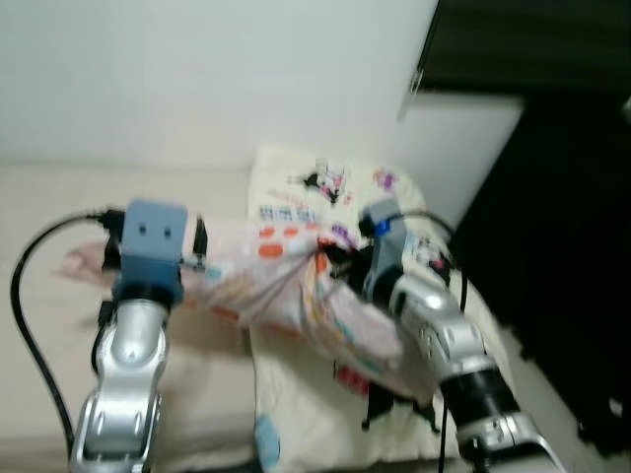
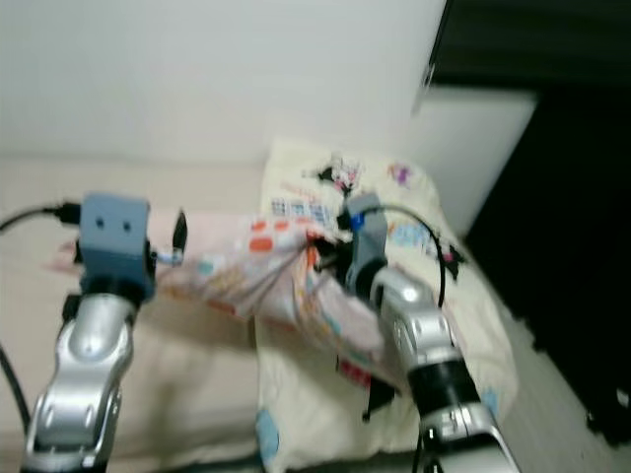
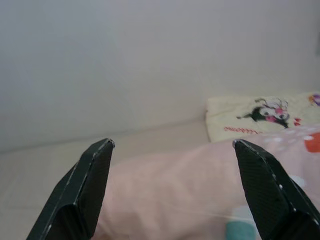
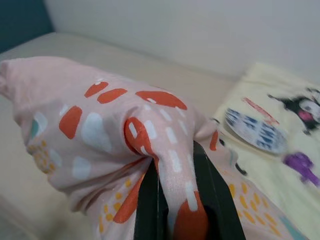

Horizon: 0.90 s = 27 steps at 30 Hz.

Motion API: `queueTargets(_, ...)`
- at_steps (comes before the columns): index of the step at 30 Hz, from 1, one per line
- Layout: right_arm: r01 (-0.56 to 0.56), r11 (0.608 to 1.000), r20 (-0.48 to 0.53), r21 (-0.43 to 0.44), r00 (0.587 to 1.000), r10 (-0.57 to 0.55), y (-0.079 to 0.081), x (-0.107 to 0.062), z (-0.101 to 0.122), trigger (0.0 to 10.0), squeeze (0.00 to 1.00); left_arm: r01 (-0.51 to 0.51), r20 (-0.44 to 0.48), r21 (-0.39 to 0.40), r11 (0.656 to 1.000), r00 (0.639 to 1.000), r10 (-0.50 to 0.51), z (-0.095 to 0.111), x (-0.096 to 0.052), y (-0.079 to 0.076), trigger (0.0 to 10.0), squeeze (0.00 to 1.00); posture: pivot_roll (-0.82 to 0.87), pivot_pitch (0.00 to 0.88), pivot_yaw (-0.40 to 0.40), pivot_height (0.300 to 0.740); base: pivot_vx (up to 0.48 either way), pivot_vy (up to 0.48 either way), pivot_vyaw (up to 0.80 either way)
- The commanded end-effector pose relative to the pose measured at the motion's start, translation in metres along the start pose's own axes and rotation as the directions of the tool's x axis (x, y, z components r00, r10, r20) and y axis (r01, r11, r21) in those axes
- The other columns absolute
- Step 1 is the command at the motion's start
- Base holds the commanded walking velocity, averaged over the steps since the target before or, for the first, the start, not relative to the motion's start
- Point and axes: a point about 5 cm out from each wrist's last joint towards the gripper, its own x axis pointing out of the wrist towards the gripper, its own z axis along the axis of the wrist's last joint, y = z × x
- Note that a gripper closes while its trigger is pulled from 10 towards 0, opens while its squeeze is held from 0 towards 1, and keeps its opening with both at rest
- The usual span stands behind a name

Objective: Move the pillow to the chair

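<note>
Fabric of a pink pillow (image 1: pixel 281 271), patterned with orange, white and yellow marks, is pinched between the two black fingers of the right gripper (image 4: pixel 182 200), which are closed tightly on a bunched fold of it. In the head views the pillow is held up at the centre of the frame, stretched from the left arm's blue wrist block across to the right gripper (image 1: pixel 340 258), above the seam between a beige bed (image 1: pixel 39 197) on the left and a cream blanket (image 1: pixel 394 394) on the right.

The left gripper (image 3: pixel 172 150) is seen with its fingers (image 3: pixel 87 190) spread wide apart, one on each side of the pillow's plain pink end (image 3: pixel 170 195); whether the fingers touch the fabric cannot be told. In the left eye view this gripper (image 1: pixel 192 251) sits at centre left of the frame, at the pillow's left end.

The cream blanket is printed with cartoon figures, among them a black, white and pink character (image 3: pixel 267 107) near the upper centre of the head views and a purple figure (image 4: pixel 302 167). A line of red lettering (image 3: pixel 242 131) is printed under the character, but it is too blurred to be read. A blue-and-white printed patch (image 4: pixel 255 127) also carries marks that cannot be made out.

A white wall (image 1: pixel 197 69) fills the upper left of the frame, and a dark area (image 1: pixel 562 246) is seen at the right.
</note>
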Motion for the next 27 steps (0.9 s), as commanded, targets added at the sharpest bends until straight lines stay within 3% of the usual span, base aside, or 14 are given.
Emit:
queueTargets(1, -0.009, 1.000, 0.098, 0.006, 0.995, 0.009, 0.002, 0.000, 0.017, 0.0, 0.00, 0.008, -0.007, -0.005, 1.000, 1.000, -0.008, -0.002, -0.004, -0.005, 10.0, 0.00, 0.09, 0.000, -0.114, 0.728, 0.000, 0.000, 0.00)
queueTargets(6, -0.046, 0.999, 0.120, 0.015, 0.992, 0.043, 0.012, 0.002, 0.016, 0.0, 0.00, -0.011, -0.005, -0.014, 1.000, 1.000, 0.011, 0.000, -0.003, -0.004, 10.0, 0.00, 0.10, 0.000, -0.118, 0.728, 0.000, 0.000, 0.00)
queueTargets(16, -0.107, 0.994, 0.101, -0.009, 0.989, 0.108, 0.027, 0.002, 0.010, 0.0, 0.00, 0.019, -0.022, -0.028, 0.999, 1.000, -0.020, -0.004, -0.010, -0.012, 10.0, 0.00, 0.10, 0.000, -0.109, 0.728, 0.000, 0.000, 0.79)
queueTargets(27, -0.138, 0.990, 0.060, -0.015, 0.988, 0.139, 0.043, -0.011, -0.013, 0.0, 0.00, 0.075, -0.094, -0.121, 0.990, 0.992, -0.087, -0.014, -0.041, -0.031, 10.0, 0.00, 0.11, 0.000, -0.114, 0.728, 0.000, 0.000, 0.80)
